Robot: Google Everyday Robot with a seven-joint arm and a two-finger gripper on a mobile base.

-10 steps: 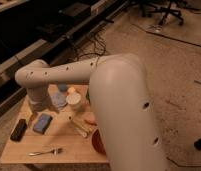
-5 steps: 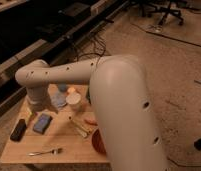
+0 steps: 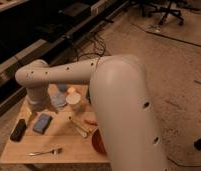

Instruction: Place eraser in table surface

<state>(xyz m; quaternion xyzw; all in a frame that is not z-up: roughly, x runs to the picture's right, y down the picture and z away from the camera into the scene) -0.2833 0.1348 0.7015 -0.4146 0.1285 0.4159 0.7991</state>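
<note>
The black eraser [image 3: 18, 129] lies flat on the light wooden table surface [image 3: 61, 139], near its left edge. A blue-grey pad [image 3: 42, 122] lies just right of it. My white arm sweeps in from the right and ends over the table's back left part. The gripper [image 3: 36, 105] hangs there, above and to the right of the eraser, and looks apart from it. The bulky arm hides the table's right side.
A white cup [image 3: 73, 100] stands mid-table beside a blue object [image 3: 59, 98]. A fork [image 3: 44, 151] lies near the front edge, pale sticks [image 3: 79, 127] lie in the middle, and a red bowl [image 3: 98, 142] sits at the front right. Dark shelving and cables lie behind the table, and office chairs stand at the far right.
</note>
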